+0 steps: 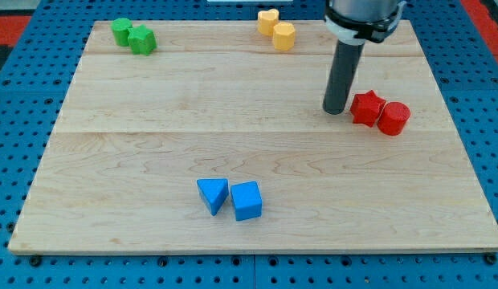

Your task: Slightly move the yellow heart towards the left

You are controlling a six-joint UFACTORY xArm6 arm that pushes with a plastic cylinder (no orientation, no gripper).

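Observation:
The yellow heart point(268, 20) lies at the view's top, just right of the middle, touching a yellow hexagonal block point(284, 36) at its lower right. My tip point(336, 110) rests on the board at the view's right, well below and to the right of the yellow heart. The tip stands just left of the red star point(366, 107), close to it or touching it.
A red cylinder-like block point(393, 118) touches the red star's right side. Two green blocks point(120, 30) point(142, 39) sit at the top left. A blue triangle point(213, 194) and a blue cube point(246, 201) sit near the bottom centre. The wooden board point(153, 120) rests on a blue pegboard.

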